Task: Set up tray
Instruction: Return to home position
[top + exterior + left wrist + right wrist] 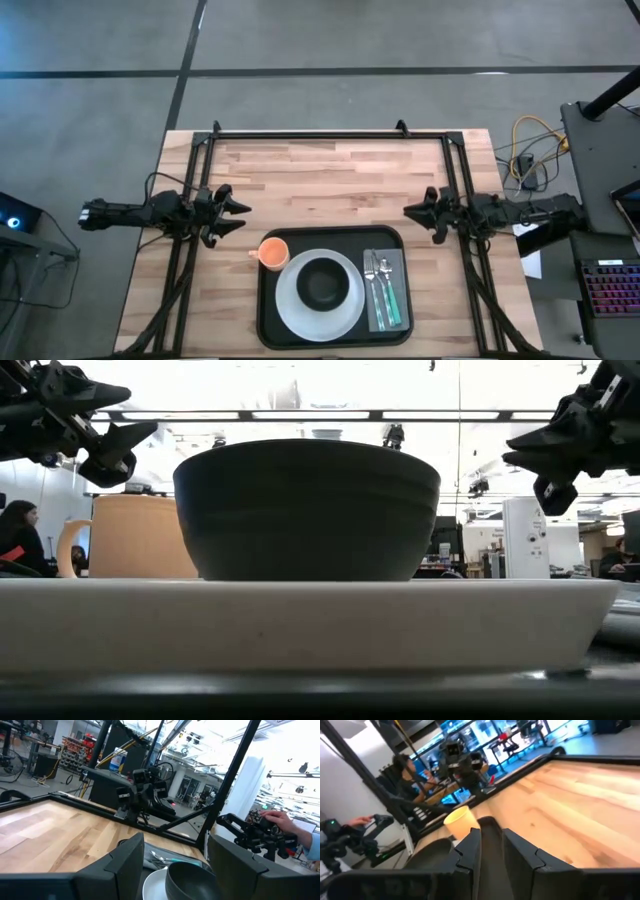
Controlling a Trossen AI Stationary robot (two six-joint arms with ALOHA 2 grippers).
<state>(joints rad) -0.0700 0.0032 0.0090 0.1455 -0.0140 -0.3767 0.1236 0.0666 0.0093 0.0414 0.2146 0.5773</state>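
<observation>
While both arms hang level above the desk [330, 170], the tray [268, 322] lies at its near edge, between them and a little nearer than either. The left gripper [240, 217] points inward just beyond the tray's left corner, and its fingers [125, 865] are half open around nothing. The right gripper [408, 211] faces it from beyond the right corner, its fingers [520, 855] drawn nearly together with only a narrow slit between them, also empty. On the tray a white plate [300, 320] carries a black bowl [322, 282]. An orange cup [274, 252] stands at the far left corner, and a grey napkin [402, 280] on the right bears three pieces of cutlery [380, 285] side by side.
</observation>
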